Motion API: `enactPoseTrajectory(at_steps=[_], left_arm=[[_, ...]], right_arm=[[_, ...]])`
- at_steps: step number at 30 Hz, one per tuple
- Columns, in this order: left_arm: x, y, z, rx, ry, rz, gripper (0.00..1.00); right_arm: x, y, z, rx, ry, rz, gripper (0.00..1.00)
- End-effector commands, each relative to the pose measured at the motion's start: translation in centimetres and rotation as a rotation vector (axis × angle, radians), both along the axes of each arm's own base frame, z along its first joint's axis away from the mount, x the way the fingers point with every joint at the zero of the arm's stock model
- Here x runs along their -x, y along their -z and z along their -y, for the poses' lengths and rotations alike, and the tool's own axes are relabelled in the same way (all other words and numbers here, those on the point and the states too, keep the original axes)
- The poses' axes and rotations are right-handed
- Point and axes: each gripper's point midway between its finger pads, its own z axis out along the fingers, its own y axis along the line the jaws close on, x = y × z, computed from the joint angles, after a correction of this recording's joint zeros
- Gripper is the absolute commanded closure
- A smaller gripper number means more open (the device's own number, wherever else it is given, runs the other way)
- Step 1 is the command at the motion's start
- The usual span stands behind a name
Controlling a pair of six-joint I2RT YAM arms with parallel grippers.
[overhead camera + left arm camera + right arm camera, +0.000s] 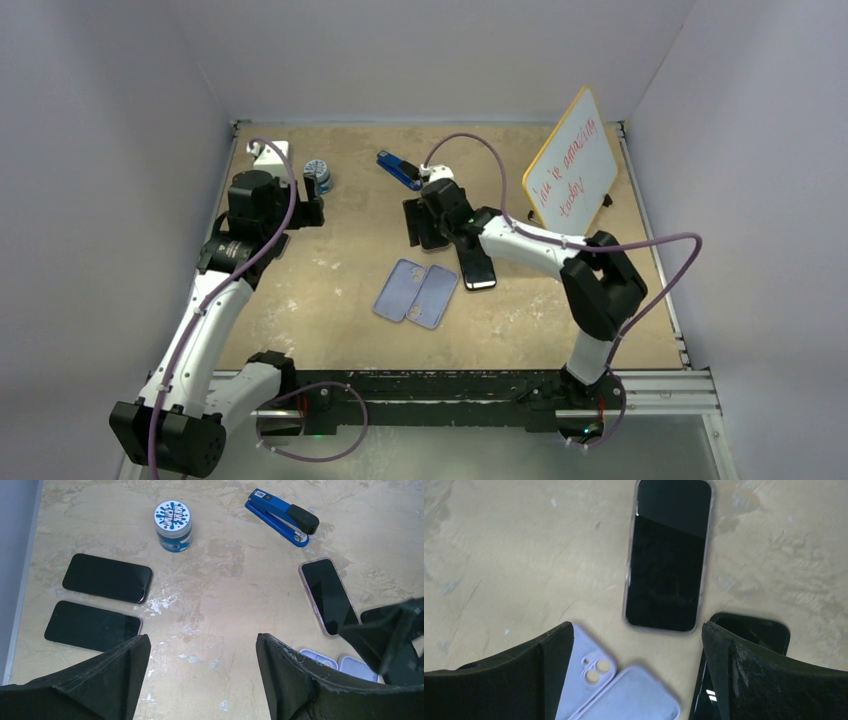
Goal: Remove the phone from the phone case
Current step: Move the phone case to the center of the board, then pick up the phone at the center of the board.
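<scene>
A dark phone in a clear phone case [669, 555] lies flat on the table, also visible as the phone [327, 595] in the left wrist view. My right gripper [636, 630] hovers just short of its near end, open, with nothing between its fingers. In the top view the right gripper [425, 225] covers most of that phone. My left gripper [202, 645] is open and empty over bare table, well to the left, and shows as the left gripper [312, 207] from above.
Two empty lilac cases [400, 288] [432, 296] lie side by side mid-table. A bare black phone [478, 268] lies right of them. Two more black phones [107, 577] [92, 626] rest at the left. A tin [173, 525], a blue stapler [282, 517] and a whiteboard [575, 165] stand at the back.
</scene>
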Motion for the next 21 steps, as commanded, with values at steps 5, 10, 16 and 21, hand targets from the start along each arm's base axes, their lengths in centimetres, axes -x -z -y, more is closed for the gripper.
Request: enactPoseTrajectory(at_steps=[5,10,16,21], left_arm=[[-0.3,-0.7,0.8,0.036,0.026,0.026,0.2],[-0.4,-0.6,1.3,0.047,0.047,0.022,0.2],[-0.4,-0.3,2.0,0.065,0.081,0.014,0.2],[-0.4,0.2,2.8,0.085,0.118,-0.008,0.2]], right_arm=[[-5.1,1.8,-0.6,-0.007,-0.04,-0.037,0.01],[-6.0,3.1,-1.0,0.027,-0.052,-0.076,0.01],[-6.0,5.4,-0.1,0.104,-0.015,-0.134,0.04],[-5.6,6.7,0.8,0.137,0.012,-0.161,0.1]])
